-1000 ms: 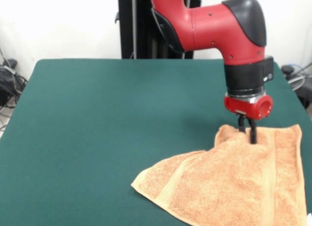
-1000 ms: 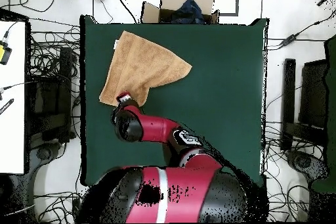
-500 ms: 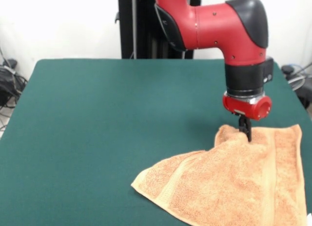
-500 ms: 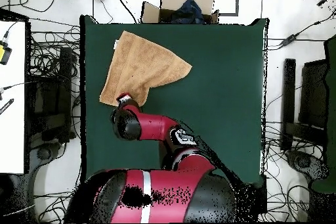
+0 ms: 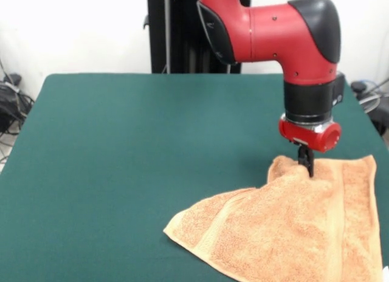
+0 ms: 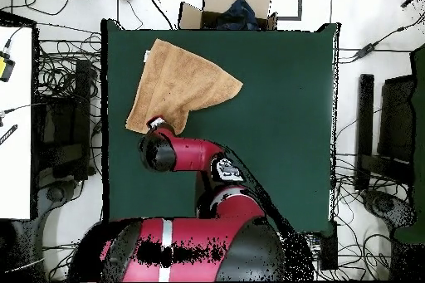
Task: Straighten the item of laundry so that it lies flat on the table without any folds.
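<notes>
My red-and-black arm has drifted slightly sideways since a second ago, my gripper [image 5: 307, 165] now pinched on a raised fold of the orange-tan terry towel [image 5: 285, 227], which lies rumpled near the dark green felt table's [image 5: 134, 148] corner.

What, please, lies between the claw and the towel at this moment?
Nothing: in the front view the claw is shut on the towel at its raised far edge, with no gap between them.
</notes>
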Robot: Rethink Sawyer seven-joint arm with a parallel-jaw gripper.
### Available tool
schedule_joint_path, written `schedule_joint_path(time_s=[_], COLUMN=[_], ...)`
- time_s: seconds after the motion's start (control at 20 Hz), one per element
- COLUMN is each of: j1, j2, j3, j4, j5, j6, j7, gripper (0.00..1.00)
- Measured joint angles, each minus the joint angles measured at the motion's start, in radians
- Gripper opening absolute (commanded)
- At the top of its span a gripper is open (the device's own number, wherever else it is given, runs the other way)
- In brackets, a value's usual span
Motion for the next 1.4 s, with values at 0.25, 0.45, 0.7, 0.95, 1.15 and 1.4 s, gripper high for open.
schedule_joint_path(time_s=[0.25,0.45,0.7,0.95,1.15,1.4], j1=[0.022,0.02,0.018,0.02,0.061,0.102], j2=[-0.001,-0.001,-0.001,-0.002,0.0,0.004], j3=[-0.022,-0.022,-0.021,-0.025,-0.063,-0.103], j4=[-0.017,-0.016,-0.015,-0.015,-0.014,-0.01], j5=[0.0,0.0,0.0,0.0,0.0,-0.007], j6=[0.025,0.025,0.025,0.024,-0.012,-0.067], j7=[0.0,0.0,0.0,0.0,0.0,0.0], gripper=[0.0,0.0,0.0,0.0,0.0,0.0])
